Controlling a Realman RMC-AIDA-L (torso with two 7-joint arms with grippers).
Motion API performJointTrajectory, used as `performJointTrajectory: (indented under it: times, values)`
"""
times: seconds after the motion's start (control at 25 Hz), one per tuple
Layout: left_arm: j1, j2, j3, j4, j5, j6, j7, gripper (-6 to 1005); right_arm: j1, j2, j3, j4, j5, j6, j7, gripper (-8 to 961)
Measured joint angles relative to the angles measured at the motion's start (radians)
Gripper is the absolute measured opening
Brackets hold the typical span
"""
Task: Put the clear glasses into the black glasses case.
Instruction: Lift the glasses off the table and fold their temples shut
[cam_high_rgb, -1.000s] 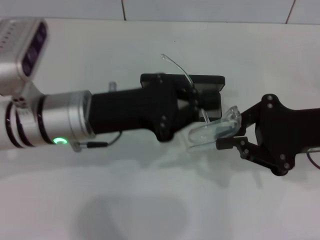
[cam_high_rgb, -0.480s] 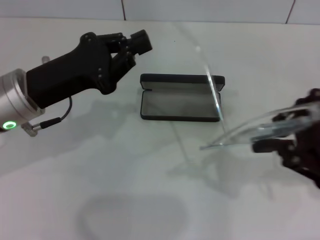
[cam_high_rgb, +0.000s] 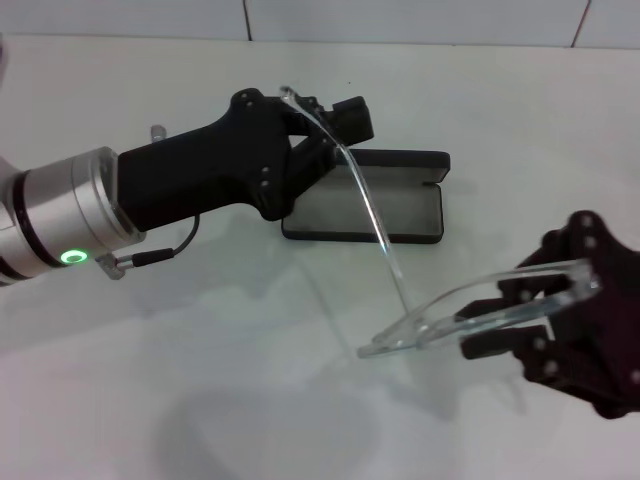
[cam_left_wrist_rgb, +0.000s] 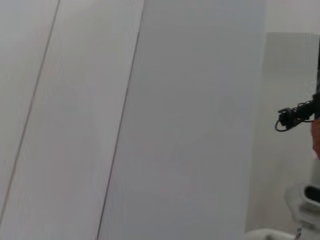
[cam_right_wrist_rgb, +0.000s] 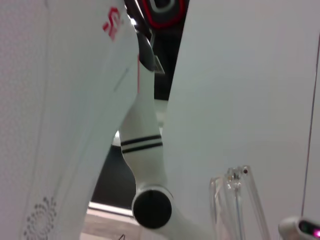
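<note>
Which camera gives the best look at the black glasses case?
The head view: the black glasses case lies open on the table, its near end behind the left gripper. Neither wrist view shows it.

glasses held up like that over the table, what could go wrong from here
1. The right gripper pinches the clear glasses at one end only, in the air and away from the case; they could twist or slip out.
2. One thin arm of the glasses reaches up to the left gripper; a pull by either gripper might bend it.
3. The case lies open partly under the left gripper, which could knock it.
</note>
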Motion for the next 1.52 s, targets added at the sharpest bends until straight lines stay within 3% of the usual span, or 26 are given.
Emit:
performJointTrajectory:
  times: [0.84, 1.28, 1.52]
  values:
    - [0.003, 0.001, 0.052, 0.002, -0.045, 0.115, -0.007, 43, 0.006, 0.001, -0.027, 0.029, 0.001, 0.139, 0.006, 58]
    - [-0.006, 0.000, 0.152, 0.016, -0.050, 0.118, -0.001, 43, 0.023, 0.000, -0.029, 0.047, 0.000, 0.155, 0.011, 57]
    - [0.000, 0.000, 0.160, 0.027, -0.072, 0.119, 0.000, 43, 0.026, 0.000, -0.029, 0.051, -0.003, 0.162, 0.011, 58]
